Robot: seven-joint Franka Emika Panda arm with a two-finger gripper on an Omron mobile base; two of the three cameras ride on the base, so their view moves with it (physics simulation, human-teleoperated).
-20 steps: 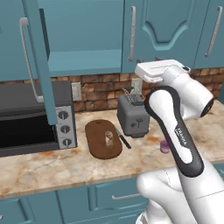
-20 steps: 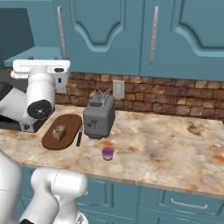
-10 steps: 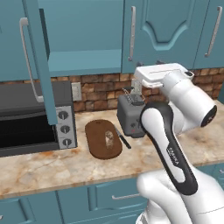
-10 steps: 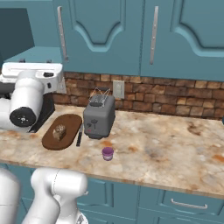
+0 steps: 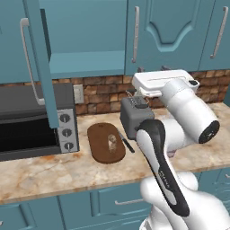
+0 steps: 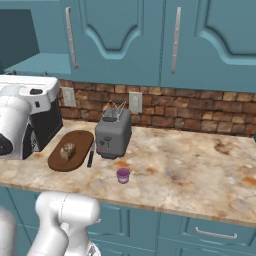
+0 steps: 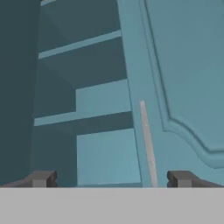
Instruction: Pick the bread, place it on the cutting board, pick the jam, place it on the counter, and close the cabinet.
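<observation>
My gripper is spread wide, holding nothing. Ahead of my fingertips the cabinet stands open, shelf facing me; its swung-out door lies off to my left, long axis upright.

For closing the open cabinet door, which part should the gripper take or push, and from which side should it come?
Best the open cabinet door near its free edge, by the long bar handle. It swings out over the oven, so come from its outer, panelled face and push toward the shelf. The gripper is open.
</observation>
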